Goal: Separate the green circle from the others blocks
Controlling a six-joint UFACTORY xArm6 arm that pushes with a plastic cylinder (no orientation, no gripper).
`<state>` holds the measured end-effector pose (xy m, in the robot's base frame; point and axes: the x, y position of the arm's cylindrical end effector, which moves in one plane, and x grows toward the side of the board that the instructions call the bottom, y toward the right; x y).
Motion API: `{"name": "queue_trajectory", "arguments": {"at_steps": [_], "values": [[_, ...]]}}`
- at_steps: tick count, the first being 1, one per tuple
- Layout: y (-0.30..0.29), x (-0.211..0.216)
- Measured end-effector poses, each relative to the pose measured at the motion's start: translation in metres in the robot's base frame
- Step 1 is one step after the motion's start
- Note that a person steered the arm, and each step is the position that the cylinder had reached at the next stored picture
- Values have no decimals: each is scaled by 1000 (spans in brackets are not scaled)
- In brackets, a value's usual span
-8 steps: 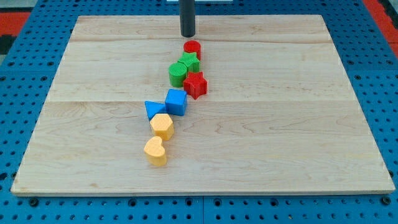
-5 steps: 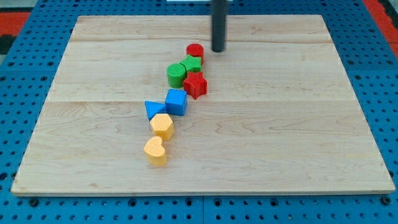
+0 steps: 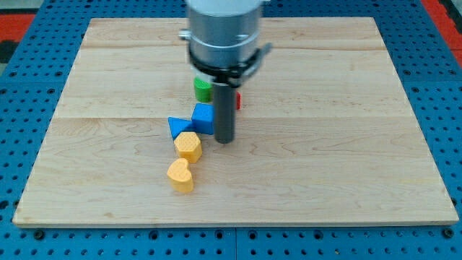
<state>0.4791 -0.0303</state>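
The green circle point(image 3: 202, 89) shows partly, just left of the arm's body, in the upper middle of the wooden board point(image 3: 346, 144). A sliver of a red block point(image 3: 237, 101) shows right of the rod. The other green block and the red circle are hidden behind the arm. My tip point(image 3: 224, 139) rests on the board just right of the blue cube point(image 3: 203, 118), below the green circle. A blue triangle point(image 3: 178, 126) sits left of the cube. A yellow hexagon point(image 3: 188, 146) and a yellow heart point(image 3: 180, 174) lie below.
The arm's grey body point(image 3: 222, 32) covers the top middle of the board. Blue pegboard point(image 3: 22, 72) surrounds the board on all sides.
The rod has moved from the top of the board, past the right of the red circle, down to beside the blue cube. The arm's body now hides the upper blocks.
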Motion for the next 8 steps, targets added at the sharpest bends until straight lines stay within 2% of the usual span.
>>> {"name": "queue_trajectory", "arguments": {"at_steps": [1,3,6,7,8], "values": [[-2,-22],[13,-36],[-16,-106],[-15,-118],[-9,-111]]}}
